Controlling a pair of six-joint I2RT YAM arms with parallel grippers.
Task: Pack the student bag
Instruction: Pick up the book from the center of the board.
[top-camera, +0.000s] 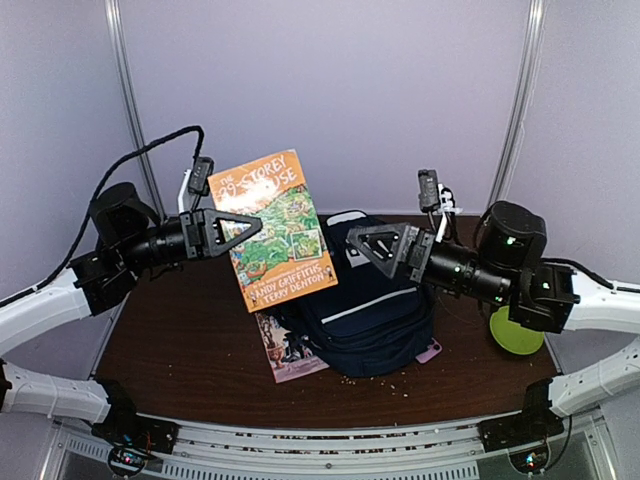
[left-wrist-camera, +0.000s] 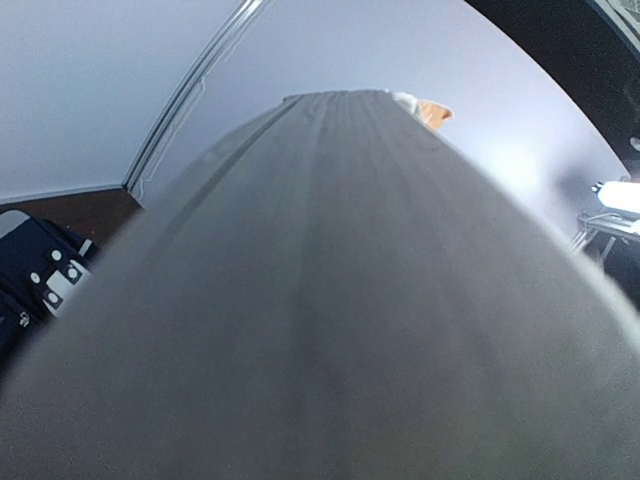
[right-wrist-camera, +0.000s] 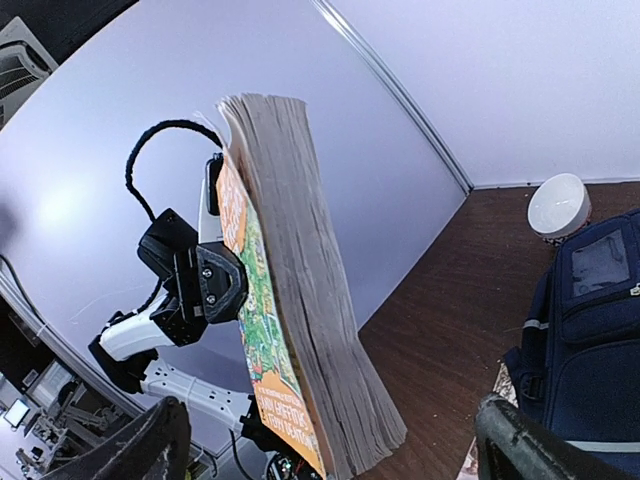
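Dark brown wooden table (top-camera: 180, 350), pale grey walls behind: top cam has the left gripper (top-camera: 250, 225) clamped on the left edge of an orange paperback book (top-camera: 275, 230), holding it upright in mid-air. The right gripper (top-camera: 352, 243) is spread wide just beside it, not touching, and the navy-blue fabric student bag (top-camera: 375, 310) sits mid-table. Left wrist cam is basically all grey page edges, bag at lower left (left-wrist-camera: 40, 270); right wrist cam shows its fingers (right-wrist-camera: 150, 440) far apart, book ahead, bag on the right (right-wrist-camera: 600, 330).

top: overhead, down onto table (top-camera: 180, 350) | left wrist: hard against book (left-wrist-camera: 330, 300) | right wrist: near same book
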